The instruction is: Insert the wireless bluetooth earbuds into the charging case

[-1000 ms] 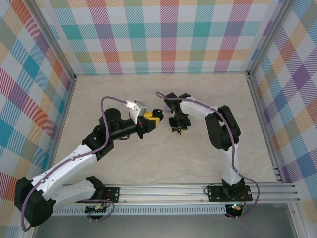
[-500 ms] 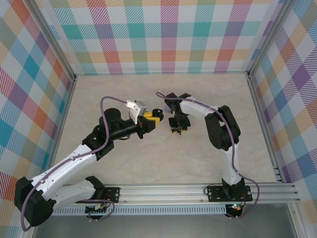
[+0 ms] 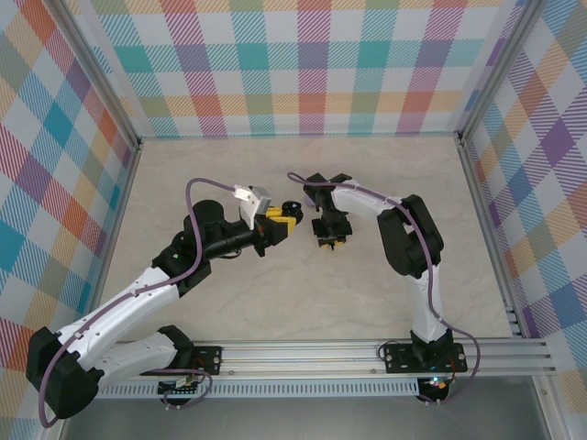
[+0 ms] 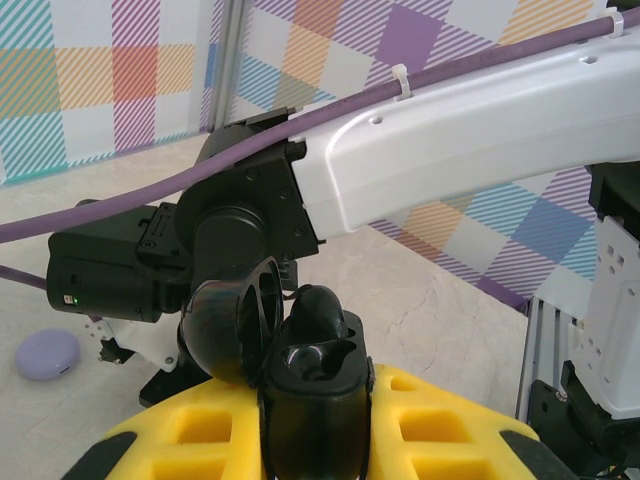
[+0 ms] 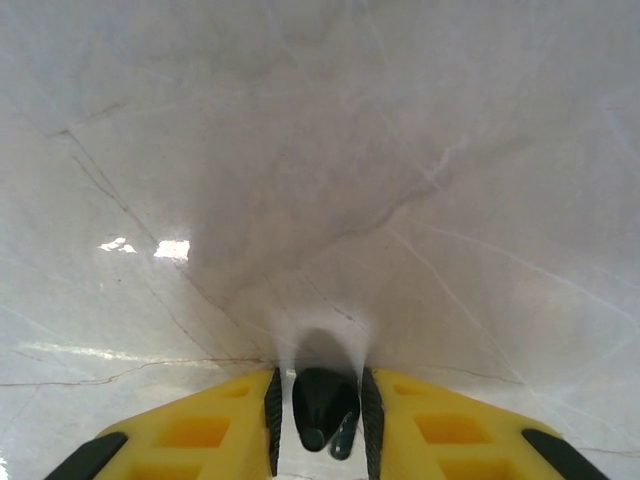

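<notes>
A pale marble table (image 3: 303, 302) inside plaid walls (image 3: 312, 64) carries both arms, which meet near its middle. The left gripper (image 4: 312, 425) is clamped on the open black case (image 4: 312, 385), whose lid (image 4: 232, 325) is swung back toward 10 o'clock. The right gripper (image 5: 322, 410) is nearly shut, closing on 1 black earbud (image 5: 325, 400) between its yellow fingers (image 5: 430, 430), tips pointed down close over the table.

In the top view it sits at about 4 o'clock of the left gripper, just beside it. The step in hand looks like the pick-up: the earbud is between the fingers but not yet gripped. Next, the right gripper likely has to close, lift, swing toward 10 o'clock and line the earbud up with a well in the case.

The left arm (image 3: 138, 298) reaches forward with a bent elbow. The right arm (image 3: 408, 234) arches over and folds back toward 9 o'clock. A lilac rounded thing (image 4: 47, 354) lies on the table at 9 o'clock in the left wrist view.
</notes>
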You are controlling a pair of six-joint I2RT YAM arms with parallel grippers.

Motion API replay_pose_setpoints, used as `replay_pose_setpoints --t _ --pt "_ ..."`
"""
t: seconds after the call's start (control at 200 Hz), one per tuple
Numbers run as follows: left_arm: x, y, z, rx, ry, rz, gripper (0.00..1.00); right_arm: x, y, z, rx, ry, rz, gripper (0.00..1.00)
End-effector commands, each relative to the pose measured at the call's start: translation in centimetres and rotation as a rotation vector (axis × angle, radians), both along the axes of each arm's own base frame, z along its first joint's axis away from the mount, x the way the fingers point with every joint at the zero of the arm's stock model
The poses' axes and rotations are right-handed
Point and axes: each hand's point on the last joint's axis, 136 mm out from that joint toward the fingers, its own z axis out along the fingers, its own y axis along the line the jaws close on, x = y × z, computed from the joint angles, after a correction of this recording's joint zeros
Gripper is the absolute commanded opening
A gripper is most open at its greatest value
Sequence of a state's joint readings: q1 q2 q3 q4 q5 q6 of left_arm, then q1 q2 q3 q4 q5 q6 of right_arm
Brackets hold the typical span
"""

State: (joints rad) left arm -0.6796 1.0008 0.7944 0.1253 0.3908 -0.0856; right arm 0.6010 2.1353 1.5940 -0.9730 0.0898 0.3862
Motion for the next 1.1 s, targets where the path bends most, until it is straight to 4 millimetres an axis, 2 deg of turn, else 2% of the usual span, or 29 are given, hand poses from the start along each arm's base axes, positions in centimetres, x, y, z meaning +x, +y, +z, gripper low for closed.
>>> replay_pose_setpoints --t 0.0,0.335,0.53,0.75,1.095 --pt "-0.7 0.0 0.9 -0.025 -0.018 -0.014 0.06 -0.9 -1.0 -1.5 -0.056 0.045 -0.029 0.29" --pt "-0.9 0.2 0.9 -0.025 -0.02 -0.012 0.06 -0.5 -1.4 -2.1 -0.074 0.013 -0.059 0.21" --pt "-0.8 0.2 0.6 -0.02 -0.008 -0.006 0.06 -0.2 -1.9 -1.4 -0.079 -0.042 -0.049 0.17" --pt "0.4 0.4 -0.1 -0.021 0.051 0.055 0.05 0.3 -2.4 1.0 -0.05 -0.147 -0.02 0.15" --pt "4.1 0.4 -4.9 0.01 0.248 0.189 0.05 0.2 -2.7 6.9 0.08 -0.328 -0.027 0.15"
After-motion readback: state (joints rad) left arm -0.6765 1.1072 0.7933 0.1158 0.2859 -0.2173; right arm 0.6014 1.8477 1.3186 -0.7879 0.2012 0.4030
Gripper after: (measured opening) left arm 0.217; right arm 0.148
